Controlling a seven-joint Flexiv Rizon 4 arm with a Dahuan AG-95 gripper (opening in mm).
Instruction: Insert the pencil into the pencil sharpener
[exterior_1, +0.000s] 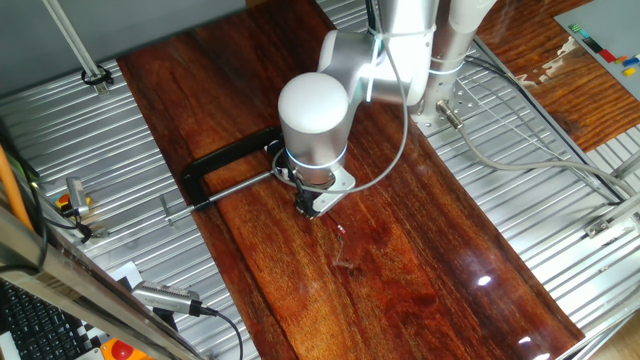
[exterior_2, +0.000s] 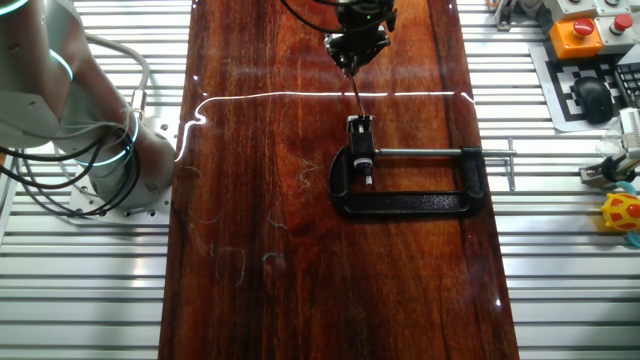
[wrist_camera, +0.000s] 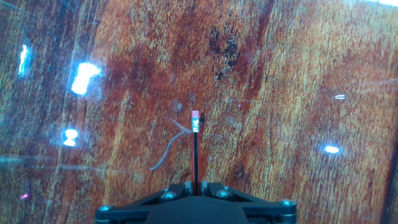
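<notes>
jaws (wrist_camera: 195, 186) pinching pencil (wrist_camera: 195, 152) | eraser end out | above table (wrist_camera: 298, 74)

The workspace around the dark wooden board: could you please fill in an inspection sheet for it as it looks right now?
Surface: glossy dark wooden board on a ribbed metal table, with glare streaks and faint scratches.
Job's things: thin black pencil with a pink eraser end, held in the gripper and pointing away from the hand; tiny black boxy pencil sharpener fixed in the black C-shaped clamp.
Clutter: yellow toy and orange-buttoned box off the board.
Grippers: two-finger gripper shut on the pencil, above the board, short of the sharpener.
Cables: grey cables run across the metal table.
Surroundings: keyboard at one edge.
</notes>
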